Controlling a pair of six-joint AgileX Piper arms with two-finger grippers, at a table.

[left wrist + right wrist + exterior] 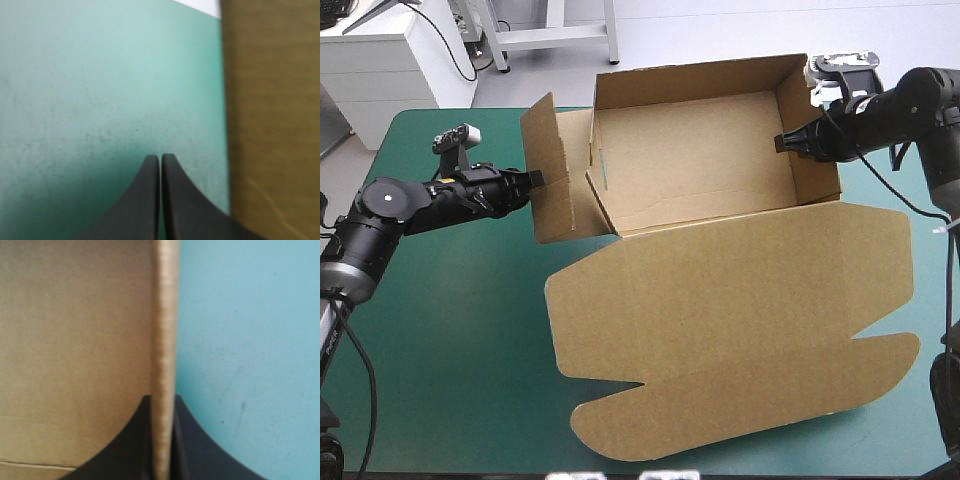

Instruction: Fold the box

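Note:
The brown box [690,150] stands as an open tray toward the table's far side, its walls raised. Its wide lid [740,330] lies flat toward the near edge. The left side flap [548,170] stands upright, swung outward from the tray. My left gripper [534,180] is shut, its tip at that flap's outer face. In the left wrist view the left gripper [160,159] holds nothing, and the brown board [272,125] is beside it. My right gripper [782,143] is shut on the box's right wall [812,140]. The wall's top edge [164,315] runs between the fingers of the right gripper [163,400].
The teal-green cover [450,330] shows bare on the left half of the table and in a strip at the right [930,300]. The lid's rounded flaps [620,420] reach close to the table's near edge.

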